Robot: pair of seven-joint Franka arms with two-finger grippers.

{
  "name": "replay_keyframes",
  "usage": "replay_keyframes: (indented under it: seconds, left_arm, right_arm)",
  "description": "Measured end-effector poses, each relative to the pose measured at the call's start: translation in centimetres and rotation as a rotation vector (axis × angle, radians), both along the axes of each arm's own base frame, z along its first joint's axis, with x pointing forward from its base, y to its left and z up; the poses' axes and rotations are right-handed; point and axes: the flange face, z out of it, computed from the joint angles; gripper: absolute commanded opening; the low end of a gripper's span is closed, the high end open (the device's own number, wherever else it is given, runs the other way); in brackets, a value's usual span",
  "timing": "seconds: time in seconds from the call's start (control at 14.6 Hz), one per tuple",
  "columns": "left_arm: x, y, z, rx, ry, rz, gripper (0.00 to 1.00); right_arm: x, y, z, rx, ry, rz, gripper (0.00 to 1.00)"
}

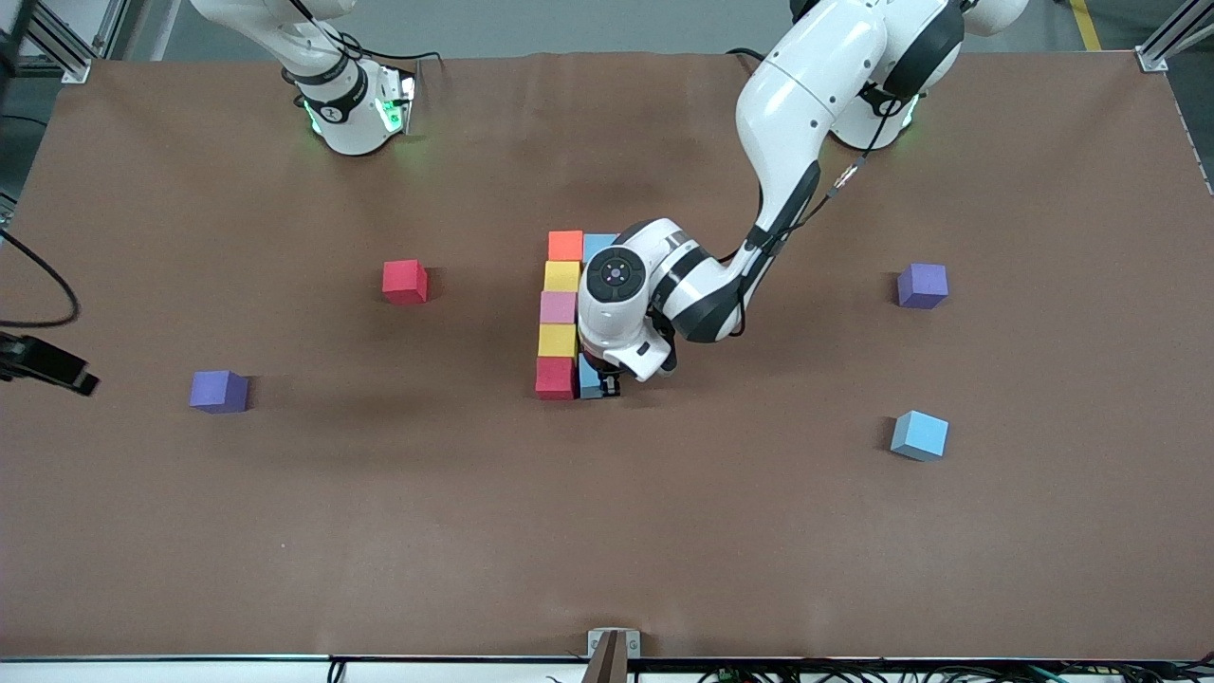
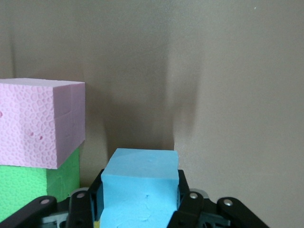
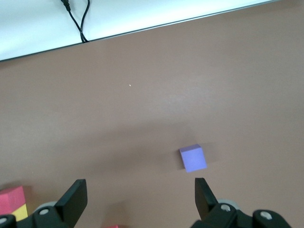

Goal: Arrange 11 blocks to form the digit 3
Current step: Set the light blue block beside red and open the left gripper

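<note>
A lone light blue cube lies nearest the front camera, toward the left arm's end of the desk. A purple cube sits toward the right arm's end. At mid-desk, the left tool is down at the near end of the digit 3, closed on a light blue block that touches the red end cube of the column. Farther along the column come yellow, pink, yellow and orange; pink and green cubes show beside the held block. The left arm reaches in from its base, wrist pointing down. A loose red cube and a second purple cube lie farther off. The right tool moves, fingers wide apart and empty, above the desk.
</note>
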Motion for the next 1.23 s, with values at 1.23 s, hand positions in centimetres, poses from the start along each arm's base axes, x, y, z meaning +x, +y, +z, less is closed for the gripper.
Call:
replay_keyframes:
  seconds: [1.23]
  left_arm:
    - [0.3,-0.3,-0.9,-0.006,-0.018,-0.002,0.32]
  right_arm:
    - [-5.5,0.0,0.7,-0.026,0.026,0.068,1.00]
